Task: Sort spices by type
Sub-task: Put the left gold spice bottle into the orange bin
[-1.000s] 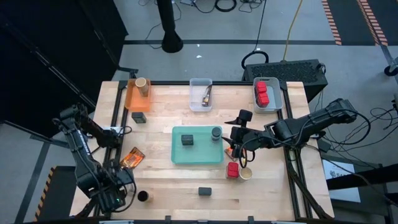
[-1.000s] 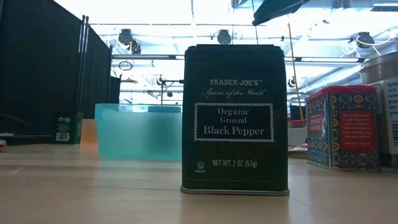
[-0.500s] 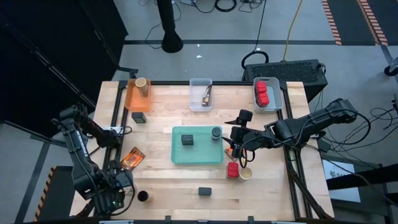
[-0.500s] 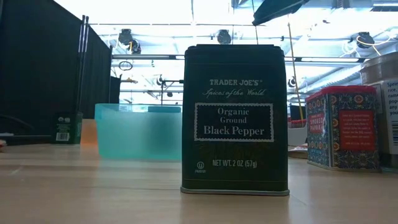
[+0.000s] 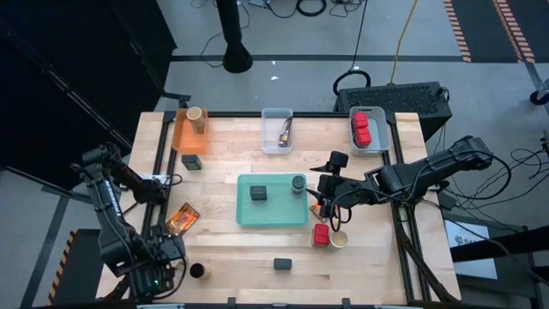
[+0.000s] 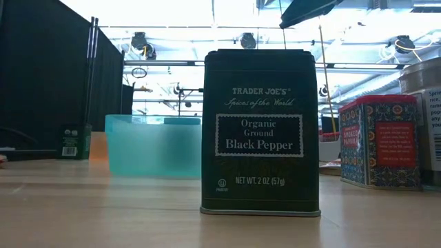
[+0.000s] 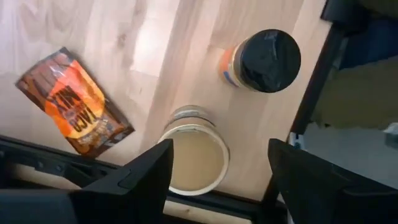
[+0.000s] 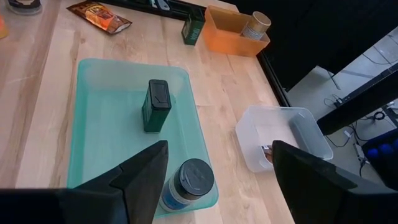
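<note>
In the left wrist view a tan round jar [image 7: 194,155] with a cream lid stands upright on the table by its near left corner. My left gripper [image 7: 221,152] hangs open over it, pointing down, one finger on either side; touch cannot be told. A black-lidded jar [image 7: 264,59] and an orange printed packet [image 7: 74,102] sit close by. My right gripper [image 5: 324,196] stands open over the right edge of the teal tray [image 5: 279,210]. The tray holds a dark tin [image 8: 157,104] and a grey-lidded jar [image 8: 186,183].
At the back stand an orange bin [image 5: 182,137] with a tan jar, a clear bin [image 5: 277,137] and a bin [image 5: 377,137] with red cubes. A dark tin [image 5: 191,161], red cube [image 5: 321,233], tan jar [image 5: 340,239] and black pepper tin [image 6: 260,131] stand loose.
My left gripper has tipped a little over the near left corner without leaving its place. Nothing on the table has moved.
</note>
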You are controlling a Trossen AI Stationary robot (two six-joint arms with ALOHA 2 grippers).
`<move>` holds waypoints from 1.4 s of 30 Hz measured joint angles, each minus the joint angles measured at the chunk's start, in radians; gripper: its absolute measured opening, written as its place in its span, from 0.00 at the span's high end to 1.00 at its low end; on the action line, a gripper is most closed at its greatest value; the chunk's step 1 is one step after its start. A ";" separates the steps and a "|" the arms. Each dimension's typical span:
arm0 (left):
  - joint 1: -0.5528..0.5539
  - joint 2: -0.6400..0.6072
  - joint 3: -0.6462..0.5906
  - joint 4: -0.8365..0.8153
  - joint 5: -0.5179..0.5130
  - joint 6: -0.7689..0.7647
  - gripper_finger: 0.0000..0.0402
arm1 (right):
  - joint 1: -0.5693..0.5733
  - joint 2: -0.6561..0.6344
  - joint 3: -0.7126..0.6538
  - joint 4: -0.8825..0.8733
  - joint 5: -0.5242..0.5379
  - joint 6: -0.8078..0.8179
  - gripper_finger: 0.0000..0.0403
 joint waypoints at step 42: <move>-0.066 0.105 -0.001 -0.072 0.036 0.053 0.11 | -0.001 -0.001 0.000 0.000 0.000 0.005 0.33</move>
